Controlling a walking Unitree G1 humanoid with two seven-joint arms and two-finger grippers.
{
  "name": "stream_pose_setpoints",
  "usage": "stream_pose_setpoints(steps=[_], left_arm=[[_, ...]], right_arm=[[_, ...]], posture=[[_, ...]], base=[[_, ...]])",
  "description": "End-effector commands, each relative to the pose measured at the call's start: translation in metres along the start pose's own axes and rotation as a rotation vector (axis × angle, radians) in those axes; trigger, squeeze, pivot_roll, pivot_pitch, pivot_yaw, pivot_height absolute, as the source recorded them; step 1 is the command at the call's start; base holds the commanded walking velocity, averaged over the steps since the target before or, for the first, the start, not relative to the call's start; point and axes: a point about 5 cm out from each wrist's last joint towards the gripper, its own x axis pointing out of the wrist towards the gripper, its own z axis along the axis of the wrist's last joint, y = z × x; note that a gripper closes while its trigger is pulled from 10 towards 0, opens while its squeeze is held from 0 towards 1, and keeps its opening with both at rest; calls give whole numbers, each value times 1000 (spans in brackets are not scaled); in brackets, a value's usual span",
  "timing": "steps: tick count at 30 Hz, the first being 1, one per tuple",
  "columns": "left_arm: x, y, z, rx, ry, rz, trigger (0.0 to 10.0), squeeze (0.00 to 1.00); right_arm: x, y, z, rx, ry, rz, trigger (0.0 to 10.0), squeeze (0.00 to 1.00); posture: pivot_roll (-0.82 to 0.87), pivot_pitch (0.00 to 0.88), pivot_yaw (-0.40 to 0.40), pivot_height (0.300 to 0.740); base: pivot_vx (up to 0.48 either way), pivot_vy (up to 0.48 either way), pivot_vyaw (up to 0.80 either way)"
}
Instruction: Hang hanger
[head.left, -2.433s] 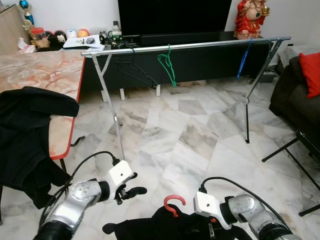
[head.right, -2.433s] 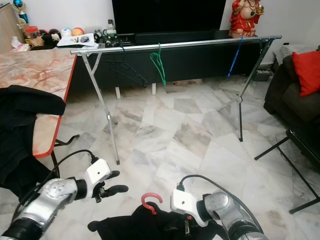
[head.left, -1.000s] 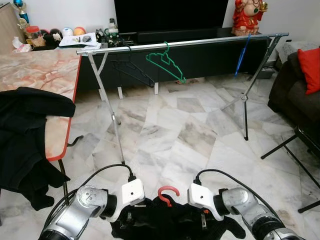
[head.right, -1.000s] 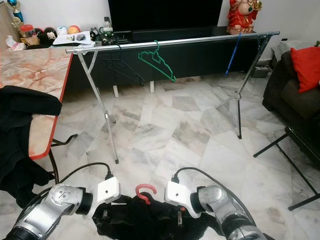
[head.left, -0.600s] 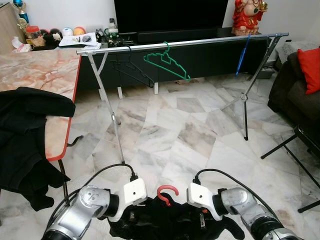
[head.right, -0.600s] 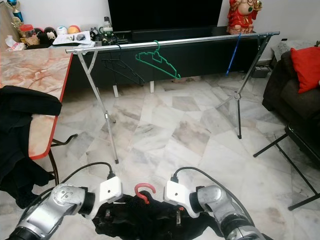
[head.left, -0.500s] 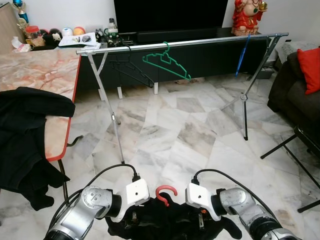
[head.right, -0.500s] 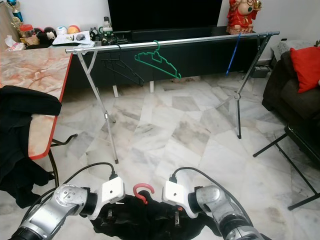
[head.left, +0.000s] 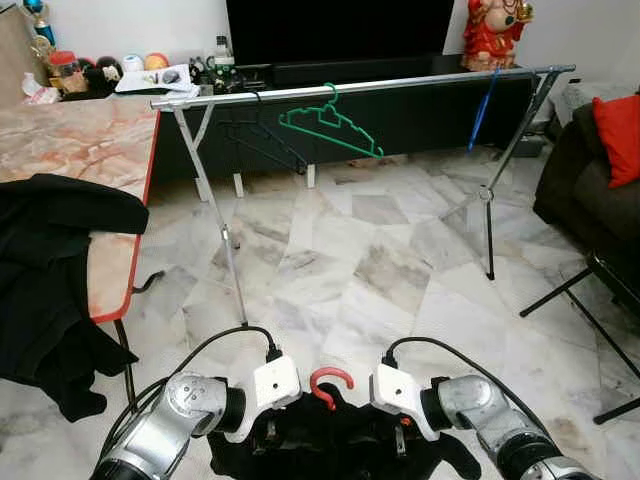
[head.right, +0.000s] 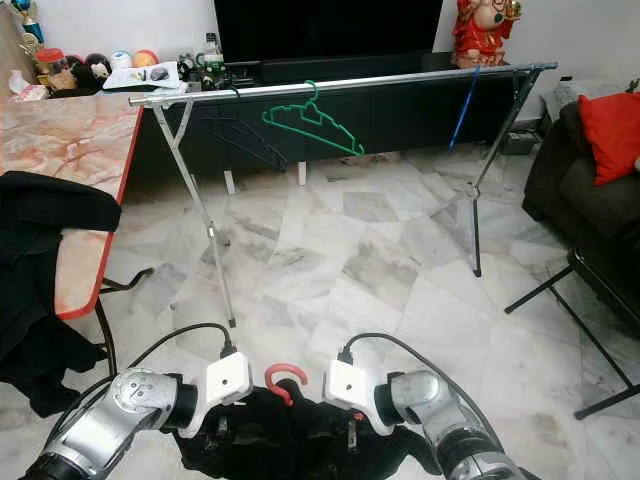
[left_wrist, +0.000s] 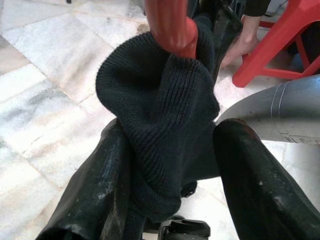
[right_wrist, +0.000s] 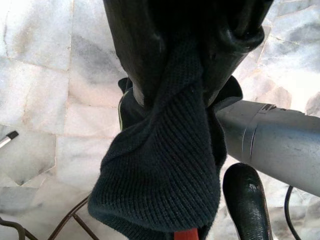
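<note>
red hanger (head.left: 330, 384) hook exposed, rest buried in black sweater (head.left: 330, 445); left claw (left_wrist: 165, 165) open around knit, right claw (right_wrist: 185, 75) clamped on it.

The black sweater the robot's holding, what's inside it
A red hanger hook pokes out of the top of the black sweater, between the left gripper and right gripper, the left open around the knit, the right clamped on it. The hanger's shoulders are hidden inside the fabric.
</note>
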Motion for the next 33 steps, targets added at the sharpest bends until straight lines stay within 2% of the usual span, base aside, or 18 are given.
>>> stream_pose_setpoints(steps=[1,18,19,20,21,22,25,28,32,33], left_arm=[[1,1,0,3,-4,-1,10000,0],[-1,2,0,8,-6,6,9882,0],[-1,3,0,11,-5,8,8745,0],[-1,3,0,13,-4,9,8745,0],[-1,3,0,15,-4,9,7882,0],[-1,3,0,15,-5,10,4627,0],[0,3,1,17,-8,8,3412,0],[0,3,2,20,-7,5,3451,0],[2,3,2,20,-9,8,4863,0],[2,3,2,19,-9,8,4902,0]], right_arm=[[-2,-8,14,-38,-60,-27,10000,0],[-2,-11,19,-48,-66,-39,10000,0],[-2,-11,20,-50,-68,-39,10000,0],[-2,-11,20,-51,-67,-38,10000,0],[-2,-11,20,-53,-66,-37,10000,0],[-2,-11,21,-53,-66,-38,10000,0],[-2,-12,22,-53,-70,-45,10000,0],[-3,-13,22,-53,-72,-49,10000,0],[-5,-16,25,-58,-76,-64,10000,0],[-5,-17,26,-61,-77,-68,10000,0]], posture=[[69,65,16,740],[95,67,22,740],[97,68,21,740],[97,68,21,740],[98,70,22,740],[98,70,23,740],[96,69,26,740],[96,70,26,740],[93,71,27,740],[93,71,27,740]], base=[[0,0,0],[0,0,0],[0,0,0],[0,0,0],[0,0,0],[0,0,0],[0,0,0],[0,0,0],[0,0,0],[0,0,0]])
